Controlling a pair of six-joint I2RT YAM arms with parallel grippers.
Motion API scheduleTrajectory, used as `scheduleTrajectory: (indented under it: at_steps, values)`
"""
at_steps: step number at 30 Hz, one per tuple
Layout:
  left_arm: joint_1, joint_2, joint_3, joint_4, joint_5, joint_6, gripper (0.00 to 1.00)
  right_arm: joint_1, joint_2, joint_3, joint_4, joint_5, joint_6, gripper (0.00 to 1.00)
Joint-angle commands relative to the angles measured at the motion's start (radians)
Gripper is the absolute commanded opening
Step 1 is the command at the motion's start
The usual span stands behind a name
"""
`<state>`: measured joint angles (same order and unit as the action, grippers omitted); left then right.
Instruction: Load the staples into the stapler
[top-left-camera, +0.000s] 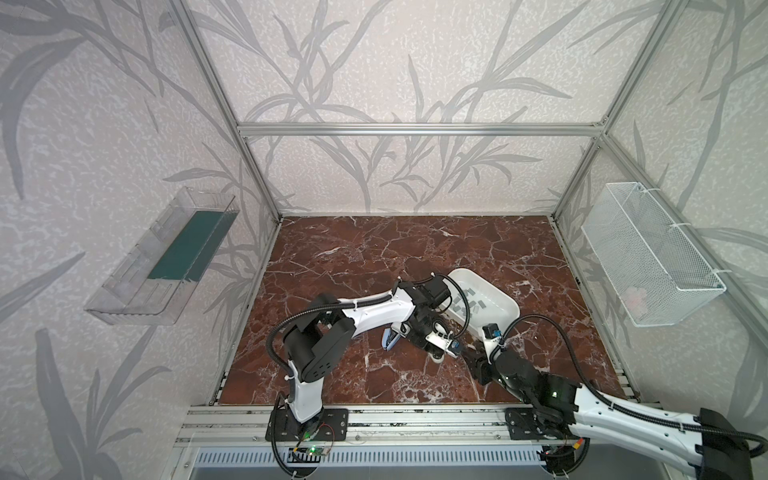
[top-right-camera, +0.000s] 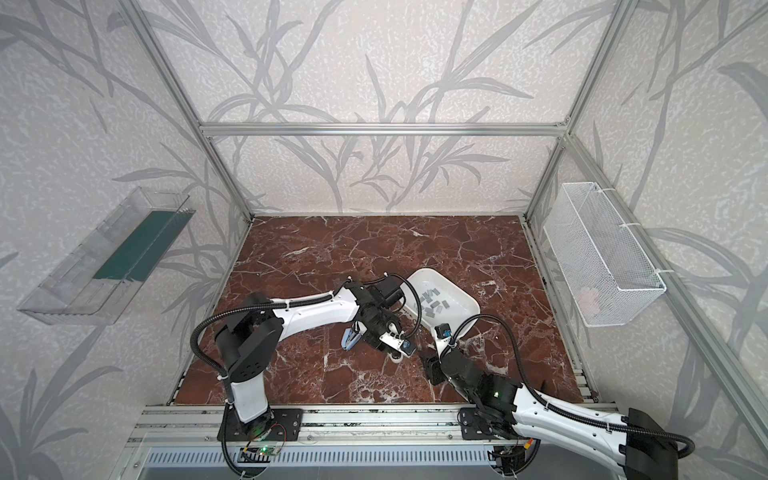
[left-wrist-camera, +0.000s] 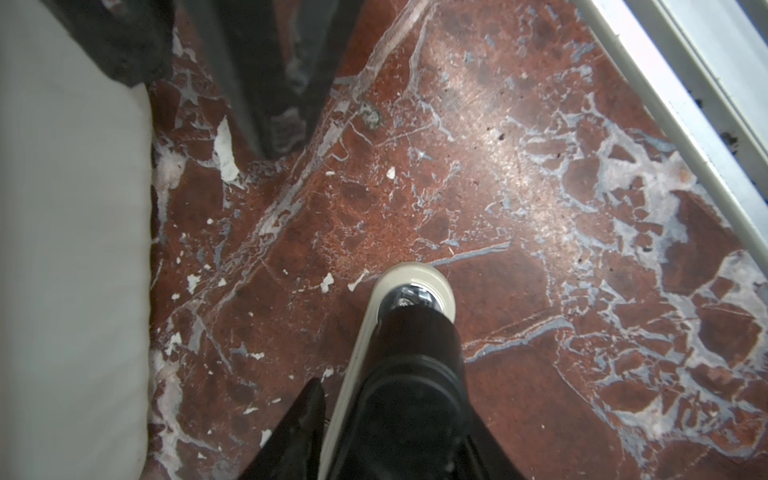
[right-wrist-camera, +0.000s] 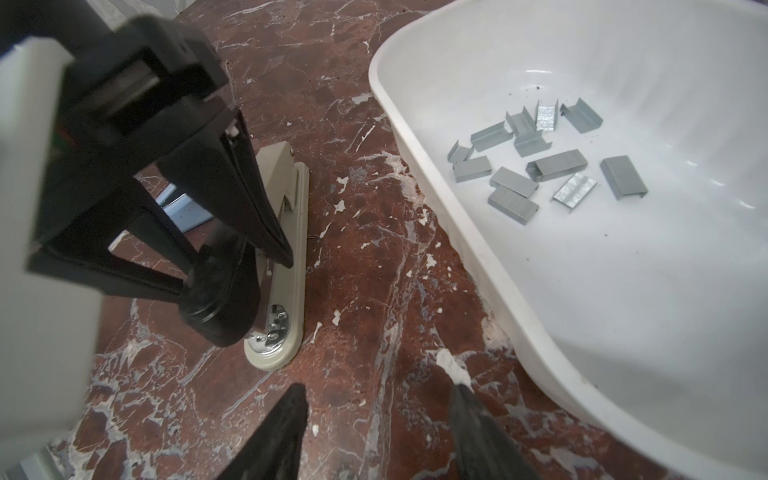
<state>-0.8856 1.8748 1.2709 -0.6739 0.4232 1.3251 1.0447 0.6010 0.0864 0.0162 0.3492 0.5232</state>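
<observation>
While the marble table (right-wrist-camera: 374, 257) fills the right wrist view, you have the white tray (right-wrist-camera: 623, 332) at right and the stapler (right-wrist-camera: 291, 332) left of centre, with the left gripper (right-wrist-camera: 235, 274) closing around its black top. Your right gripper (right-wrist-camera: 378, 399) gapes empty at the bottom edge; the staples (right-wrist-camera: 540, 166) lie loose in the tray, upper right.
</observation>
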Motion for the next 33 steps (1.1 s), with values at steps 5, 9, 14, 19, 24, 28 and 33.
scheduleTrajectory:
  at_steps: [5, 9, 14, 19, 24, 28, 33]
  values:
    - [0.026, -0.038, -0.07, 0.04, 0.102, 0.036, 0.45, -0.007, -0.014, -0.002, -0.013, -0.007, -0.005, 0.57]
    - [0.03, -0.027, -0.06, 0.03, 0.117, 0.044, 0.4, -0.009, -0.018, -0.001, -0.012, -0.007, -0.008, 0.57]
    - [0.031, -0.035, -0.034, -0.006, 0.147, 0.045, 0.27, -0.01, -0.018, -0.001, -0.012, -0.007, -0.011, 0.57]
    - [0.036, -0.032, 0.007, -0.069, 0.178, 0.049, 0.11, -0.01, -0.029, -0.026, 0.061, -0.065, -0.057, 0.57]
    - [0.052, -0.06, 0.021, -0.098, 0.228, 0.056, 0.0, -0.011, -0.098, -0.044, 0.132, -0.199, -0.179, 0.56]
    - [0.069, -0.118, 0.021, -0.098, 0.292, 0.056, 0.0, -0.01, -0.184, -0.058, 0.173, -0.299, -0.261, 0.51]
    - [0.071, -0.167, 0.017, -0.097, 0.329, 0.06, 0.0, -0.01, -0.269, -0.08, 0.205, -0.381, -0.312, 0.44]
